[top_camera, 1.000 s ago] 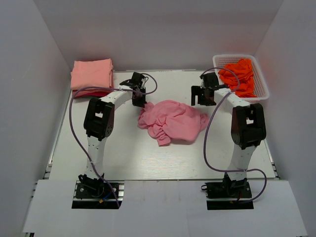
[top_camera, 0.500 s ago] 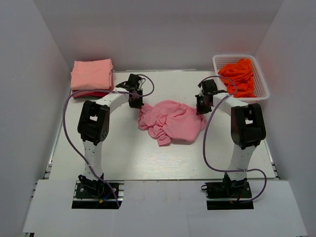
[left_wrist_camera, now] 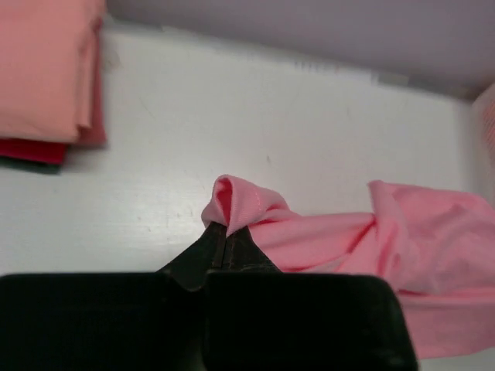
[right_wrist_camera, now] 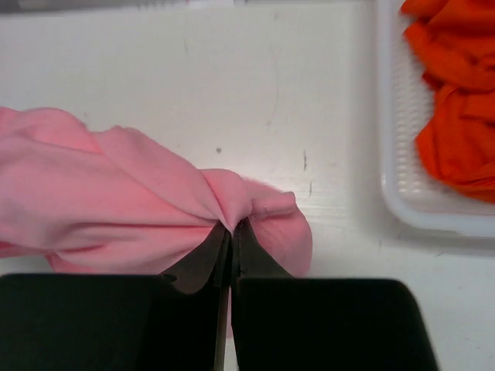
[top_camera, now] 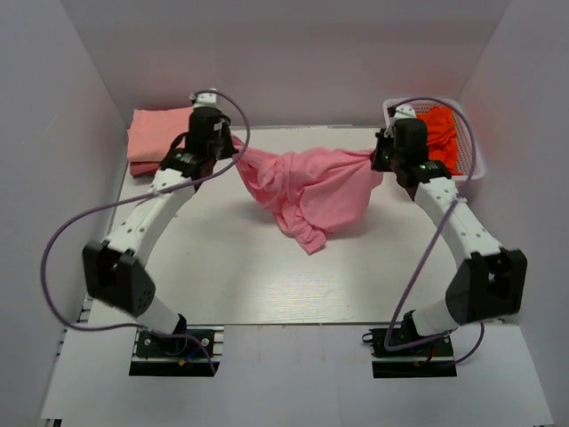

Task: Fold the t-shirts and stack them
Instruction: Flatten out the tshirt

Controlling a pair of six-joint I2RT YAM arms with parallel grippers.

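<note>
A rose-pink t-shirt (top_camera: 307,189) hangs stretched between my two grippers above the middle of the table, its lower part sagging down. My left gripper (top_camera: 233,146) is shut on its left end, a pinched fold of pink t-shirt (left_wrist_camera: 236,205) showing at the fingertips of the left gripper (left_wrist_camera: 226,230). My right gripper (top_camera: 375,157) is shut on the right end, where the pink t-shirt (right_wrist_camera: 116,193) bunches at the tips of the right gripper (right_wrist_camera: 232,230). Folded salmon-peach t-shirts (top_camera: 162,135) lie stacked at the back left. Crumpled orange-red t-shirts (top_camera: 443,133) fill the basket.
The white lattice basket (top_camera: 472,174) stands at the back right, close behind the right arm; its rim (right_wrist_camera: 421,216) shows in the right wrist view. The folded stack (left_wrist_camera: 46,69) sits on a darker red layer. White walls enclose the table on three sides.
Both arms have reached out and lifted. The right gripper shut on the pink t-shirt's right end, and the shirt rose from a crumpled heap into a span between the grippers.
</note>
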